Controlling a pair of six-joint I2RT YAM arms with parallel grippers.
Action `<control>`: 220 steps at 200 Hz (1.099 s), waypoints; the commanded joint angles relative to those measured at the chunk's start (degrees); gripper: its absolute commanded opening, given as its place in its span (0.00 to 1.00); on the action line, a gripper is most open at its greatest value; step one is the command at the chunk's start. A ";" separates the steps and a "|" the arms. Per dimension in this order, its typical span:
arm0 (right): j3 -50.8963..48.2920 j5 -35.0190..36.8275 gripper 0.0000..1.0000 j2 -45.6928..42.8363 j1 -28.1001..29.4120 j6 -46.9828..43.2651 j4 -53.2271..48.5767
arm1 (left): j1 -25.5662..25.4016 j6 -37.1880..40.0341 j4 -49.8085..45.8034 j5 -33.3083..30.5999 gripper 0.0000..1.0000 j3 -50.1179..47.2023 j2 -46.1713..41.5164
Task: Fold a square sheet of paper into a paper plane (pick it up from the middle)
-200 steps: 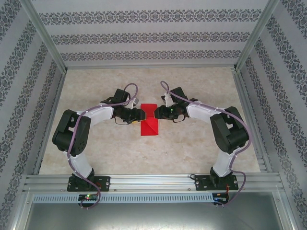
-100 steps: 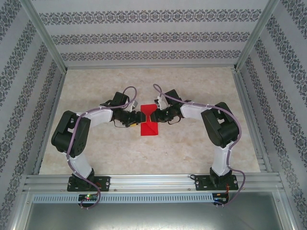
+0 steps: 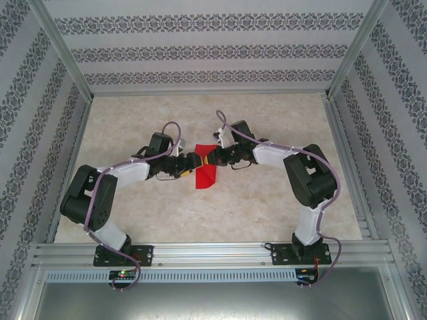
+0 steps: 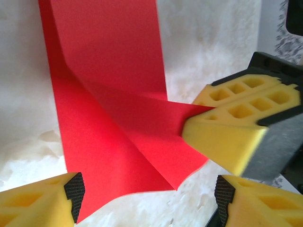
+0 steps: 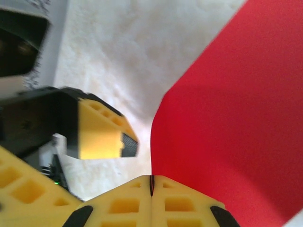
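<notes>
The square sheet of paper [image 3: 204, 175] is bright red and creased, lying on the table with its right side raised. My right gripper [image 3: 212, 157] is shut on the sheet's edge; in the right wrist view a thin red line shows between the closed yellow pads [image 5: 128, 203], and the red sheet [image 5: 232, 132] spreads to the right. In the left wrist view the paper [image 4: 109, 109] shows a diagonal crease, with the right gripper [image 4: 187, 124] pinching a raised flap. My left gripper [image 4: 149, 203] stands open at the sheet's left edge, one finger on each side. It sits left of the paper [image 3: 189, 162].
The marble-look tabletop [image 3: 267, 207] lies all round the paper, inside patterned walls and aluminium frame posts [image 3: 63, 63]. The left gripper's fingertip [image 5: 106, 135] is close beside the right gripper. Both arm bases stand at the near rail [image 3: 213, 252].
The right gripper has moved in from the right and shut on the paper's edge. The left gripper has opened wider and its arm has spread outward. The sheet's right side has lifted and buckled.
</notes>
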 commanded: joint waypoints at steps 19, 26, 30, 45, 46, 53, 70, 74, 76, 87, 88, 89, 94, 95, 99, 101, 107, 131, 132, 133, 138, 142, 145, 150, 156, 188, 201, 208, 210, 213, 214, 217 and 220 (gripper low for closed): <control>-2.60 -5.97 0.00 -4.60 -0.95 6.85 9.08 | 0.92 -9.03 12.09 -1.19 0.76 -3.30 -4.08; -3.04 -6.42 0.00 -4.60 -1.05 7.73 10.12 | 1.07 -10.14 13.58 -1.33 0.76 -3.51 -4.32; -3.25 -6.78 0.00 -4.60 -1.09 8.26 10.78 | 1.07 -10.82 14.38 -1.36 0.76 -3.65 -4.34; -4.35 -8.06 0.00 -4.52 -1.35 11.13 14.79 | 1.22 -13.00 16.91 -1.71 0.74 -3.95 -4.16; -4.42 -8.10 0.00 -4.52 -1.38 11.36 15.11 | 1.24 -13.11 17.09 -1.71 0.74 -3.96 -4.14; -4.90 -8.46 0.00 -4.52 -1.49 12.44 16.63 | 1.31 -13.97 18.13 -1.95 0.73 -4.04 -4.03; -5.92 -9.18 0.00 -4.73 -1.71 14.77 19.60 | 1.57 -16.31 21.83 -2.25 0.71 -4.69 -3.44; -5.96 -9.24 0.00 -4.85 -1.71 15.01 19.79 | 1.59 -16.76 22.87 -2.13 0.70 -4.73 -3.18; -6.10 -9.28 0.00 -4.93 -1.79 15.20 20.09 | 1.60 -17.03 23.32 -1.98 0.70 -4.75 -3.09; -6.32 -9.45 0.00 -5.13 -1.85 15.78 20.79 | 1.74 -17.74 24.82 -1.27 0.70 -4.23 -1.89; -6.33 -9.46 0.00 -5.13 -1.85 15.83 20.88 | 1.71 -17.77 24.92 -1.19 0.70 -4.19 -1.77; -6.42 -9.46 0.00 -5.13 -1.89 15.86 21.02 | 1.70 -17.87 25.10 -1.10 0.70 -4.16 -1.62; -6.61 -9.55 0.00 -5.19 -1.93 16.61 21.84 | 1.77 -18.28 26.07 -0.71 0.69 -3.98 -0.93; -6.69 -9.59 0.00 -5.20 -1.93 16.77 22.07 | 1.73 -18.39 26.33 -0.56 0.69 -3.93 -0.76; -6.97 -9.71 0.00 -5.22 -2.01 17.55 23.22 | 1.70 -19.11 27.51 -0.04 0.68 -3.85 -0.21; -7.13 -9.83 0.00 -5.22 -2.08 17.89 23.82 | 1.71 -19.46 28.19 0.24 0.68 -3.81 0.07; -7.58 -10.14 0.00 -5.18 -2.21 19.37 25.68 | 1.74 -20.39 29.74 0.87 0.67 -3.73 0.95; -8.54 -10.43 0.00 -4.85 -2.92 22.04 29.23 | 1.72 -20.95 30.83 2.01 0.65 -2.35 2.65; -8.54 -10.43 0.00 -4.85 -2.92 22.04 29.23 | 1.72 -20.96 30.78 2.04 0.65 -2.29 2.65; -8.58 -10.43 0.00 -4.86 -2.91 22.13 29.28 | 1.70 -21.00 30.76 2.05 0.65 -2.29 2.65; -8.67 -10.51 0.00 -4.79 -3.05 22.41 29.64 | 1.74 -20.96 30.67 2.13 0.65 -2.06 2.65; -8.65 -10.56 0.00 -4.78 -3.19 22.45 29.63 | 1.72 -21.00 30.75 2.42 0.65 -1.88 2.53; -8.67 -10.60 0.00 -4.70 -3.17 22.48 29.65 | 1.77 -20.97 30.67 2.68 0.64 -1.71 2.48; -8.66 -10.60 0.00 -4.61 -3.16 22.48 29.67 | 1.77 -20.97 30.47 3.08 0.64 -1.34 2.19; -8.67 -10.65 0.00 -4.45 -3.16 22.47 29.68 | 1.77 -20.87 30.04 3.40 0.63 -0.92 1.88; -9.05 -10.78 0.00 -3.40 -3.35 24.17 32.38 | 1.69 -20.97 28.99 5.20 0.51 -0.04 1.07; -9.14 -10.75 0.00 -3.25 -3.42 24.55 32.88 | 1.68 -20.75 28.66 5.52 0.46 -0.42 1.08; -9.25 -10.69 0.00 -3.11 -3.49 24.71 33.20 | 1.63 -20.63 28.61 5.80 0.45 -0.58 1.16; -9.37 -10.74 0.00 -3.04 -3.51 24.80 33.33 | 1.61 -20.57 28.55 5.90 0.45 -0.61 1.16; -9.47 -10.70 0.00 -3.04 -3.47 24.91 33.51 | 1.68 -20.47 28.37 6.03 0.44 -0.59 1.20; -9.44 -10.70 0.00 -2.98 -3.44 24.93 33.57 | 1.68 -20.45 28.28 6.02 0.44 -0.61 1.18; -9.49 -10.69 0.00 -2.94 -3.55 25.04 33.81 | 1.65 -20.30 28.11 6.09 0.44 -0.55 1.16; -9.56 -10.69 0.00 -2.87 -3.59 25.23 33.95 | 1.68 -20.19 27.86 6.07 0.44 -0.61 1.16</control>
